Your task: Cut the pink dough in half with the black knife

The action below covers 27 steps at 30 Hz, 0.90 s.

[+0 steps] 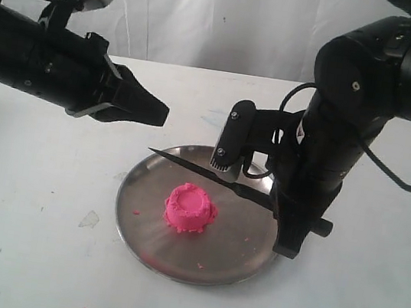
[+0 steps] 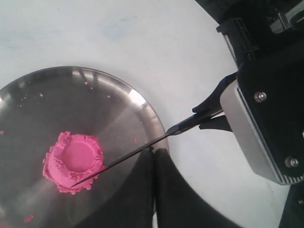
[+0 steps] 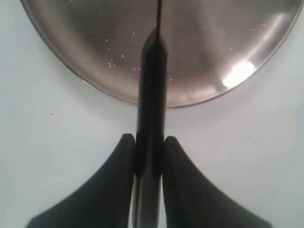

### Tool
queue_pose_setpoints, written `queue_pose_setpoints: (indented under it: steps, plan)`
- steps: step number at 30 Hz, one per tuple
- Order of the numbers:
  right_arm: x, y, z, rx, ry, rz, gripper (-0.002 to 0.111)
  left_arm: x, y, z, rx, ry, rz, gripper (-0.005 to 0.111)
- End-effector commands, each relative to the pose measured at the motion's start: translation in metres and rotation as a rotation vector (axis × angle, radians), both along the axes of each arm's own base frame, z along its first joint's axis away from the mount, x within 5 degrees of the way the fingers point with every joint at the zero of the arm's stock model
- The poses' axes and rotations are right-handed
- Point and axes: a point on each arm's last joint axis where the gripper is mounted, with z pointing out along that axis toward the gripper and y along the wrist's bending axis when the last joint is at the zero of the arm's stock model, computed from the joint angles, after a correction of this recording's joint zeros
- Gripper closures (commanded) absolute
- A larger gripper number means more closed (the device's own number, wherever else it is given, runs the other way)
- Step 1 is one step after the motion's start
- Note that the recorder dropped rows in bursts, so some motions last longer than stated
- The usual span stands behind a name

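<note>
While the right fingers [image 3: 124, 156] pinch the black knife [image 1: 210, 172], its blade hangs above the pink dough [image 1: 190, 207] (left fingers [image 1: 147, 106] pressed together).

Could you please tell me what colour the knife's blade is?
Black; the black knife shows best in the exterior view.

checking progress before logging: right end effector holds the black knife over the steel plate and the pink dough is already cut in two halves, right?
Not quite. The pink dough is one uncut mound, as the exterior and left wrist views show. The rest holds: the right end effector grips the black knife over the steel plate.
</note>
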Motion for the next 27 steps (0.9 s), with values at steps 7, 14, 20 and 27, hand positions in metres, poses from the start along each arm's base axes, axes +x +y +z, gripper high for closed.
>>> queue_pose_setpoints:
  steps: [7,14,20,27]
  plan:
    - [-0.001,0.001,0.002,0.016,0.001,-0.009,0.108,0.010,-0.008,-0.019,-0.059,0.041,-0.043,0.106]
    - [-0.001,0.001,0.003,0.021,-0.003,-0.009,0.108,0.019,-0.011,-0.039,-0.030,0.054,-0.070,0.106]
    - [0.001,0.002,0.007,0.031,-0.016,-0.014,0.108,0.026,-0.013,-0.050,-0.026,0.067,-0.072,0.106]
    - [0.006,0.007,0.023,0.079,-0.038,-0.049,0.108,0.033,-0.013,-0.061,0.000,0.061,-0.055,0.106]
